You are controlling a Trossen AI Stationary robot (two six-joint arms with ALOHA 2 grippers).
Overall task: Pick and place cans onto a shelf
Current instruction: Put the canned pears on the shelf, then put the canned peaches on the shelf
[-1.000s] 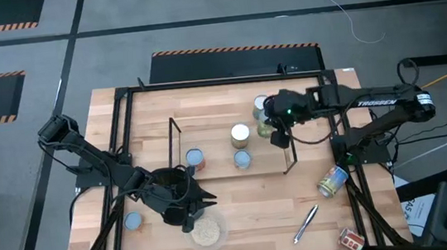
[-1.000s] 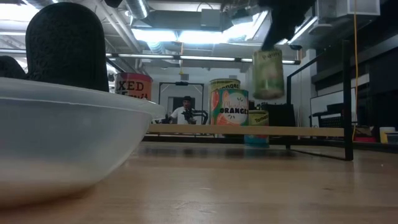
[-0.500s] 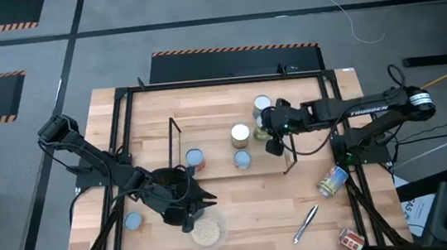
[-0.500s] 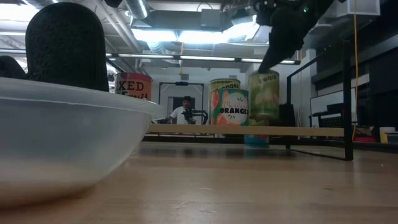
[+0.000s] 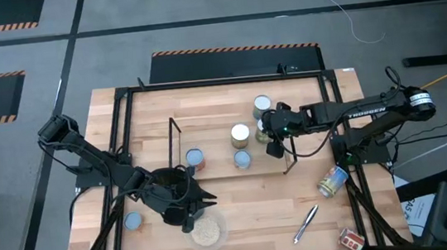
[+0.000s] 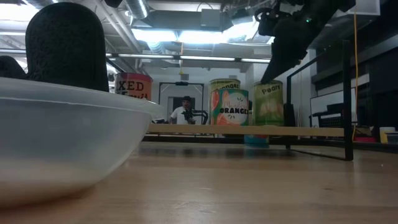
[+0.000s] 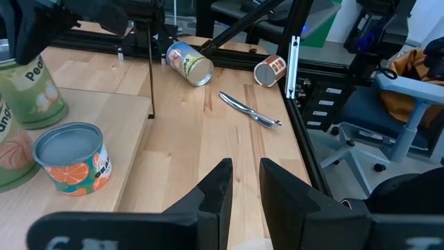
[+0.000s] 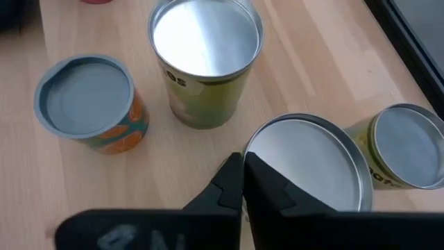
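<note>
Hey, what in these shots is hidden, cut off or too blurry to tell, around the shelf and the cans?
- Low view: the clear bowl fills the left side and hides the shelf's left end.
- Low view: the red-labelled can is cut off by the bowl rim.
- High view: the right gripper covers the pear can beneath it.
- Right wrist view: whether the fingers touch that can's lid is unclear.
- Labels are unreadable from above.

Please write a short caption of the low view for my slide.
Right gripper above a green pear can standing beside the orange can on the shelf, white bowl in foreground.
</note>
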